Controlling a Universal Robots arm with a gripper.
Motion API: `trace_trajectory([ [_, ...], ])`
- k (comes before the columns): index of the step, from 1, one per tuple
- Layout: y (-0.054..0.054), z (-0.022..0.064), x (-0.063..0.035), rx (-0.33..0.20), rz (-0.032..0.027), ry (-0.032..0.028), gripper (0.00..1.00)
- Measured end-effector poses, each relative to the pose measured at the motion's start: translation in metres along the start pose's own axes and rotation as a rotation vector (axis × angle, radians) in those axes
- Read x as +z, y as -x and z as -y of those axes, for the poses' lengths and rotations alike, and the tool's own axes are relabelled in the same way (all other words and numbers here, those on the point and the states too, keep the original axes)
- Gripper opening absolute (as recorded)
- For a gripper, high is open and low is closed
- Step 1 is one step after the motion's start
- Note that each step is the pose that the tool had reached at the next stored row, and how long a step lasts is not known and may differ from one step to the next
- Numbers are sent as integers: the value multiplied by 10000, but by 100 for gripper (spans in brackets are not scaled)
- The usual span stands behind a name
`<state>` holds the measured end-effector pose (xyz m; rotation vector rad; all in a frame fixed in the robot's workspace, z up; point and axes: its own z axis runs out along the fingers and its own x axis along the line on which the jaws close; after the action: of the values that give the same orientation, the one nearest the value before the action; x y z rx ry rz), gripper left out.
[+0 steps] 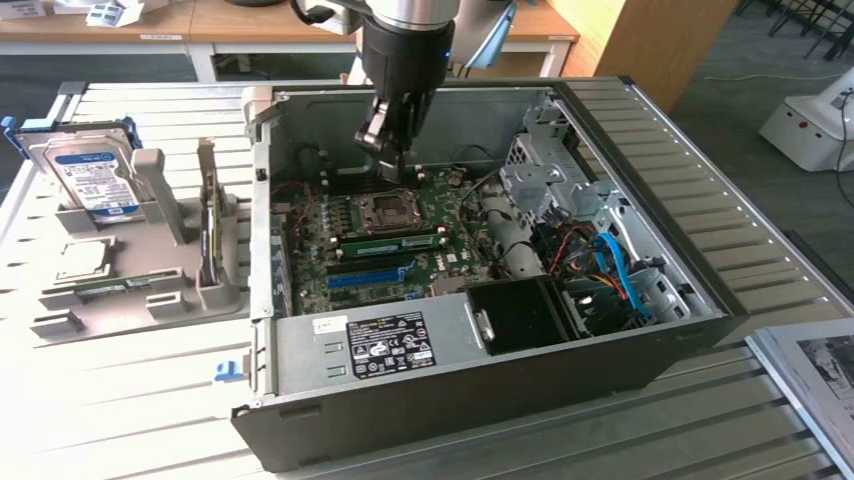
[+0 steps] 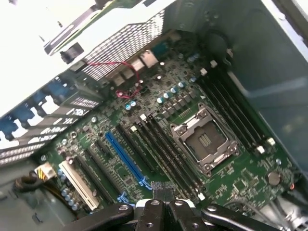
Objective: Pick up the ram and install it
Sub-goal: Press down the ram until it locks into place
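The open computer case (image 1: 627, 120) lies on a slatted table (image 1: 134, 400), and the gripper (image 1: 390, 170) hangs inside it, near the case wall at 12 o'clock in the exterior view. Its fingers are pinched tight together, one against the other. In the wrist view the gripper (image 2: 161, 192) floats over the green motherboard (image 2: 240, 178) and its long black slots. The ram (image 1: 390, 241) sits flat along the slots, just at 6 o'clock from the square chip socket (image 1: 390, 208), apart from the gripper. The blue slot (image 1: 367, 277) runs beside it, further toward 6 o'clock. There is open room above the board in the middle. A metal cage (image 1: 547, 180) crowds the 3 o'clock side, and a black box (image 1: 527, 315) fills the 5 o'clock corner. Outside the case, at 9 o'clock, a grey stand (image 1: 160, 290) holds a hard drive (image 1: 87, 175).
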<state>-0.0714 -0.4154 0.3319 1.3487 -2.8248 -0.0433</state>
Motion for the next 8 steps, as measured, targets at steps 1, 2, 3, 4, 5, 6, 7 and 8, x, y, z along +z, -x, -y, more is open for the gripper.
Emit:
trace_trajectory([
  [1,0,0,0,179,5,0,10],
  [2,0,0,0,358,10,-1,10],
  [3,0,0,0,538,16,-1,10],
  [4,0,0,0,718,21,-1,10],
  [5,0,0,1,915,27,-2,10],
  [6,0,0,1,1094,32,-2,10],
  [7,0,0,1,1273,38,-2,10],
  [8,0,0,1,1454,43,-3,10],
])
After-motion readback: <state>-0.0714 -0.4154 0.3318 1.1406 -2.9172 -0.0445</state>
